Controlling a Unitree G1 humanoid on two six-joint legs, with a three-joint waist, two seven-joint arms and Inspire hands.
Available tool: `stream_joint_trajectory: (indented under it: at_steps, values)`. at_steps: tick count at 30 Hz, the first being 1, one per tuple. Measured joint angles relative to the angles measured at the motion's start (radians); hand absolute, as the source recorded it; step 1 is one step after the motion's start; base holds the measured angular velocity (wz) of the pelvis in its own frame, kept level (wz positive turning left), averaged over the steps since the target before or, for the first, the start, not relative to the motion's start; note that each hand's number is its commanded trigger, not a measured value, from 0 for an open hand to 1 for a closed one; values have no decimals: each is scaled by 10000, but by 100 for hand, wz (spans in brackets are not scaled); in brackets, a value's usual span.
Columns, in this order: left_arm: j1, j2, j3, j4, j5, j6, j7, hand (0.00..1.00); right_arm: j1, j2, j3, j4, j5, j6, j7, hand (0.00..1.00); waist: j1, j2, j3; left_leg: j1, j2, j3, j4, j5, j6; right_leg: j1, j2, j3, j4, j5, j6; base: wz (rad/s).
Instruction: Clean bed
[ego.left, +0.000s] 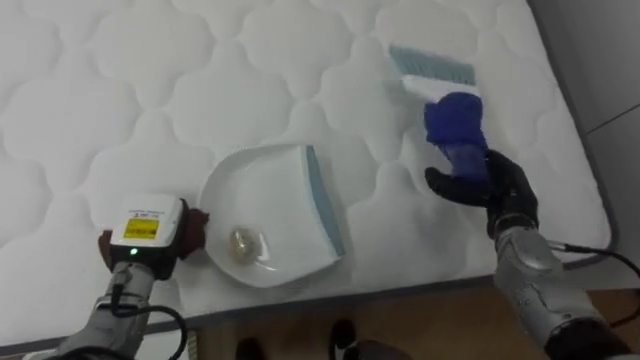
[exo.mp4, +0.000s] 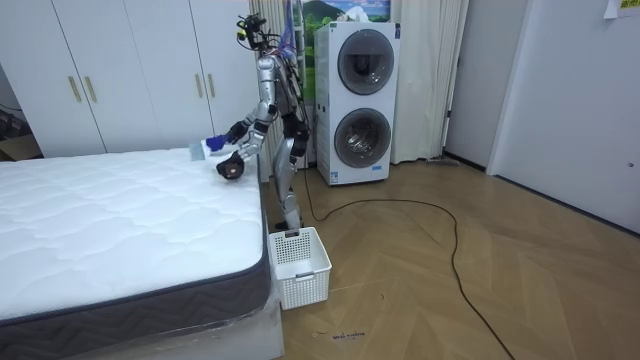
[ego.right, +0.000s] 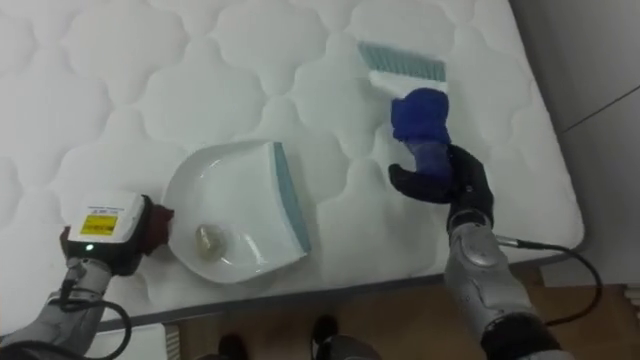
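We see a bed (exo.mp4: 100, 230) with a bare white quilted mattress (ego.left: 150, 100), its stitching forming rounded cloud-like panels. A dark grey band runs along its side. Near the mattress edge closest to the robot lies a white dustpan (ego.left: 270, 180) with a blue-grey lip, and 1 small crumpled scrap (ego.left: 245, 241) sits inside it, close to the handle end.

The left hand (ego.left: 150, 235) is at the pan's handle end, touching it. We cannot tell whether it grips the pan.

The right hand (ego.left: 495, 185) is curled round the blue handle of a brush (ego.left: 450, 120). The brush's white head and blue-grey bristles (ego.left: 432, 64) point away from the robot and rest on the mattress, to the right of the pan and apart from it.

In the room view the robot stands beside the bed at its far corner, both arms reaching over the mattress. Behind it are white wardrobes (exo.mp4: 130, 70) and 2 stacked washing machines (exo.mp4: 358, 105). A white basket (exo.mp4: 299, 265) stands on the wooden floor (exo.mp4: 480, 280) just beside the bed's near corner.
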Motion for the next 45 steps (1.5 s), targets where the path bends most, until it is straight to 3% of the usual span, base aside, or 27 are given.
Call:
stream_joint_trajectory:
  at_steps: [5, 9, 10, 11, 15, 16, 17, 20, 22, 26, 29, 32, 36, 38, 41, 42, 43, 44, 45]
  values:
    - [6, -317, 599, -84, -70, -577, 270, 100, 422, 186, -234, -330, 253, -112, 205, 0, -50, 14, -15, 167, 27, 88, 0, -16, -27, 91, 76, 184, 2, 14, -19, -9]
    - [198, -603, 1157, -495, -45, -692, 722, 100, 765, 238, -589, -725, 224, -130, 192, 0, -26, 33, -43, 471, 18, 124, -96, -4, -44, 368, 114, 239, -194, 28, 5, -4]
    - [428, -673, 1396, -713, -28, -817, 832, 100, 906, 293, -708, -851, 212, -137, 223, 0, 9, 31, -69, 712, 14, 194, -229, -4, -47, 561, 115, 252, -278, 27, 8, -11]
    - [645, -757, 1622, -904, -30, -915, 930, 100, 1108, 314, -726, -947, 206, -242, 258, 0, 35, 30, -142, 931, -2, 231, -386, 12, -70, 740, 121, 251, -380, 31, 16, -8]
    - [1046, -810, 1848, -1196, -53, -1020, 1173, 100, 1955, 315, -755, -1576, -251, -245, 341, 0, 216, 37, -260, 1537, -10, 222, -643, 38, -123, 1418, 267, 222, -789, 62, 49, 0]
    - [1225, -812, 1994, -1256, -39, -1018, 1169, 100, 2139, 332, -753, -1628, -667, -244, 359, 0, 224, 54, -365, 1709, -15, 183, -772, 51, -150, 1649, 283, 146, -943, 80, 54, 9]
    - [1424, -810, 2188, -1488, -36, -1013, 1167, 100, 2218, 324, -762, -1641, -1043, -244, 327, 0, 255, 69, -418, 1807, -9, 99, -785, 43, -168, 1827, 311, 92, -1067, 86, 58, 8]
    - [1862, -826, 2570, -2129, -41, -1008, 1169, 100, 2228, 322, -802, -1704, -1863, -245, 167, 0, 490, 72, -427, 2224, 13, 96, -925, 34, -212, 2273, 445, 94, -1258, 100, 67, 0]
    - [2100, -851, 2733, -2449, -53, -1009, 1169, 100, 2262, 318, -869, -1927, -2318, -245, 73, 0, 571, 115, -484, 2484, 3, 75, -1116, 44, -245, 2520, 459, 64, -1406, 100, 70, 0]
    - [2278, -1000, 3326, -2558, -32, -1057, 1167, 100, 2319, 321, -1038, -2695, -2900, -246, -35, 0, 775, 146, -500, 3108, -20, 31, -1462, 91, -321, 3110, 483, 21, -1610, 90, 77, 3]
    - [2608, -999, 4066, -3139, -21, -1036, 1159, 100, 2349, 277, -1353, -3532, -3431, -335, -52, 0, 1056, 192, -522, 3251, 4, -138, -1452, 65, -392, 3369, 609, 7, -1754, 58, 56, 6]
    - [2872, -1017, 4318, -3665, -37, -1001, 1161, 100, 2417, 278, -1486, -3811, -3869, -348, -79, 0, 1243, 236, -535, 3298, 0, -315, -1423, 67, -422, 3603, 633, -199, -1862, 27, 39, 22]
    - [3239, -1030, 4471, -4012, -257, -1008, 1139, 100, 2520, 289, -1490, -3982, -4597, -452, -250, 0, 1313, 268, -533, 3230, -71, -838, -1326, 109, -492, 3980, 587, -790, -1903, -198, 26, 53]
    - [3335, -1045, 4468, -4168, -390, -1007, 1003, 100, 2524, 269, -1511, -4118, -4861, -454, -442, 0, 1295, 309, -530, 2775, -30, -1102, -876, 112, -496, 4096, 566, -1371, -1858, -365, -10, 77]
    - [3329, -1172, 4473, -4384, -460, -1037, 976, 100, 2525, 263, -1510, -4240, -4932, -505, -759, 0, 1301, 341, -522, 2429, 54, -858, -589, 147, -476, 4202, 524, -1820, -1631, -638, -66, 99]
    - [3322, -1230, 4461, -4389, -459, -1144, 970, 100, 2523, 262, -1528, -4280, -4977, -702, -912, 0, 1287, 363, -511, 2283, 95, -456, -527, 237, -390, 4286, 402, -2188, -1443, -877, -55, 142]
    - [3335, -1262, 4453, -4390, -459, -1278, 952, 100, 2524, 264, -1617, -4283, -5206, -927, -1024, 0, 1193, 400, -507, 2237, 183, 218, -503, 363, -236, 4441, 137, -2841, -1399, -1080, -38, 189]
    - [3304, -1288, 4465, -4401, -455, -1395, 945, 100, 2524, 267, -1817, -4343, -5311, -1092, -1035, 0, 998, 436, -490, 2231, 413, 1224, -375, 443, -67, 4589, -103, -3766, -1355, -1238, -34, 168]
    - [3297, -1308, 4473, -4402, -455, -1444, 945, 100, 2523, 248, -1904, -4356, -5309, -1163, -1036, 0, 992, 470, -482, 2237, 620, 1707, -122, 373, 39, 4704, -173, -4131, -1336, -1311, -23, 147]
